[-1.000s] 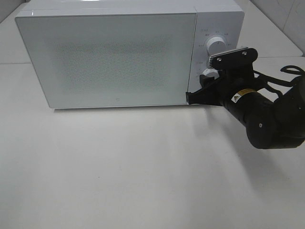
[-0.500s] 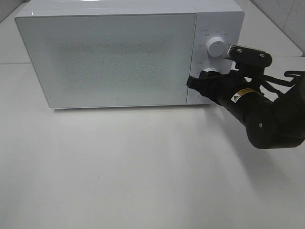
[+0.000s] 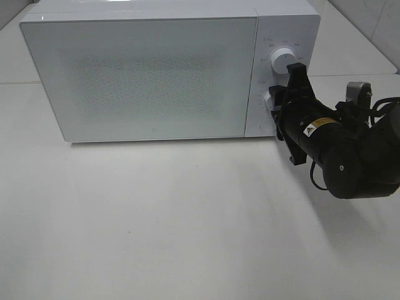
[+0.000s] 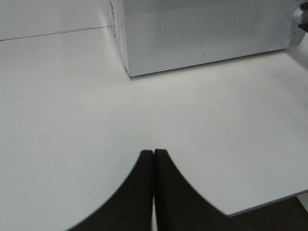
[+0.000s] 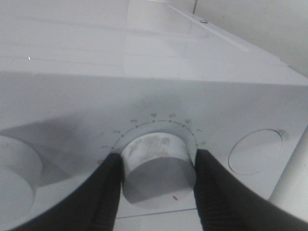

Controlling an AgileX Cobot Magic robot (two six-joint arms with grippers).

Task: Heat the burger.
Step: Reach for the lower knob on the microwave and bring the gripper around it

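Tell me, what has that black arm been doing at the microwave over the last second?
The right arm rolled its wrist clockwise with its jaws clamped around the lower knob of the microwave, so it was likely turning that knob. Nothing was picked up or let go. The microwave door stayed shut and the upper knob stayed untouched.

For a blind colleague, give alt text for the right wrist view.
The right gripper clasps a white dial between two black fingers on the microwave panel, numbered ticks arcing around it. Another knob and a round button sit nearby.
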